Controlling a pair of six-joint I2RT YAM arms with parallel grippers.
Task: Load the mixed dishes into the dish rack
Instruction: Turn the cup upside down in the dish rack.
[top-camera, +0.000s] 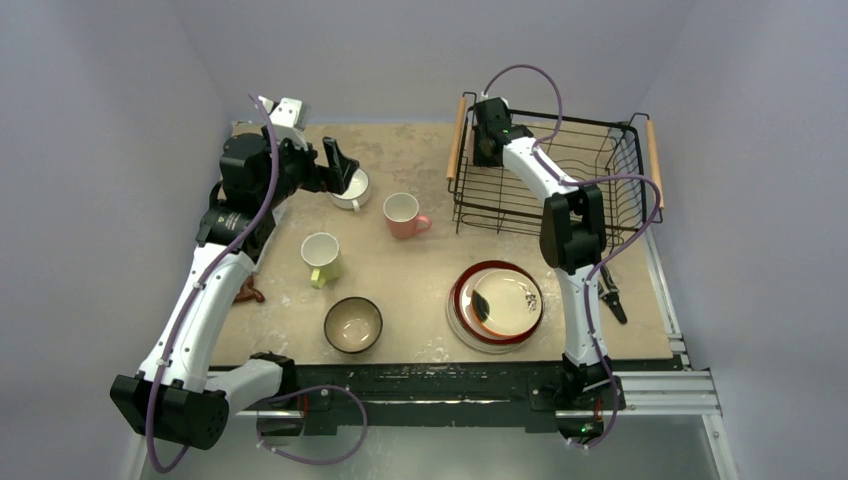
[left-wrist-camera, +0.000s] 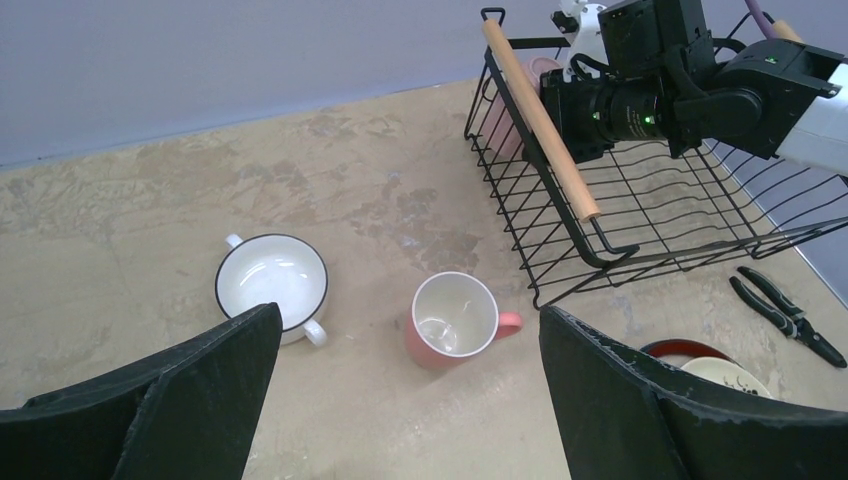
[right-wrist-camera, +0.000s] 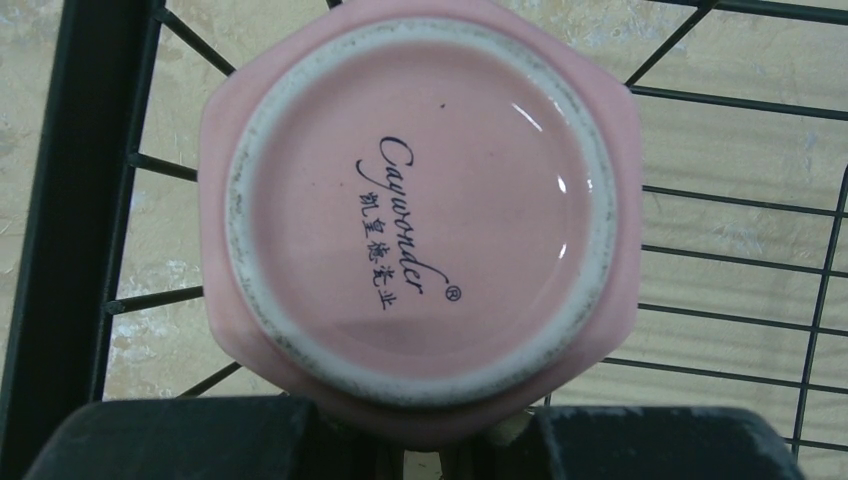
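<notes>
My right gripper (top-camera: 488, 135) reaches into the far left corner of the dish rack (top-camera: 600, 215), a black wire basket with wooden handles. It is shut on the pale pink mug (right-wrist-camera: 420, 200), which is upside down with its printed base toward the wrist camera and rack wires (right-wrist-camera: 740, 260) behind it. My left gripper (top-camera: 340, 168) hangs open near the white two-handled bowl, holding nothing. In the left wrist view the salmon mug (left-wrist-camera: 455, 318) stands upright between the spread fingers (left-wrist-camera: 190, 400). A yellow-green mug (top-camera: 322, 257), a dark-rimmed bowl (top-camera: 352, 324) and stacked plates (top-camera: 495, 303) sit nearer the front.
Black pliers (top-camera: 610, 295) lie on the table just right of the plates, beside the right arm. The rack's wooden handle (left-wrist-camera: 540, 120) runs close to the salmon mug's right. Purple walls close in the table on three sides.
</notes>
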